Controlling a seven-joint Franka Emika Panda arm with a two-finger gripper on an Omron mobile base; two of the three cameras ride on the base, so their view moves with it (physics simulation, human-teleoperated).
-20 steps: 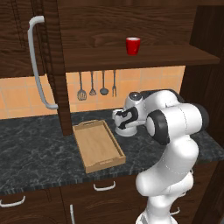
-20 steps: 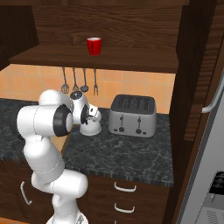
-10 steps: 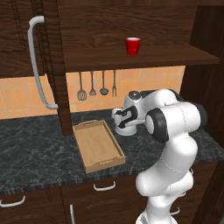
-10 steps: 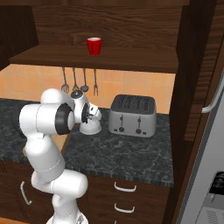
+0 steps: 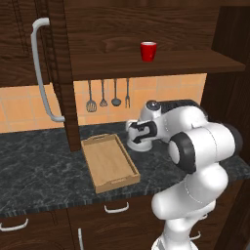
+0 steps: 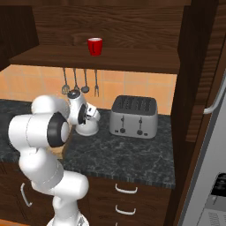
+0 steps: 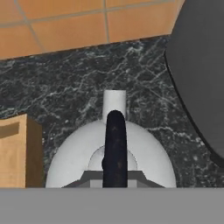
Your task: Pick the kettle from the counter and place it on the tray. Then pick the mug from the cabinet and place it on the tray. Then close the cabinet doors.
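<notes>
The silver-white kettle (image 5: 138, 145) (image 6: 88, 128) (image 7: 70, 159) is held just off the dark marbled counter (image 5: 39, 171), just right of the wooden tray (image 5: 110, 163) (image 7: 15, 153). My gripper (image 5: 139, 133) (image 6: 91, 115) (image 7: 115, 177) sits directly over it, shut on the kettle's thin black handle, which runs upright between the fingers in the hand view. A red mug (image 5: 148, 51) (image 6: 95, 46) rests on the shelf of the open cabinet (image 5: 185, 63). One cabinet door (image 5: 29, 58) stands open at the left, its curved bar handle facing me.
A boxy silver toaster (image 6: 133, 116) (image 7: 201, 78) stands on the counter right of the kettle. Kitchen utensils (image 5: 103, 95) hang on the tiled wall behind. Another door with a bar handle (image 6: 216, 99) juts in at the far right. Drawers sit below the counter.
The jaws have gone from open to shut around the kettle's handle. The arm has clearly moved, and the kettle has moved up a little and left toward the tray.
</notes>
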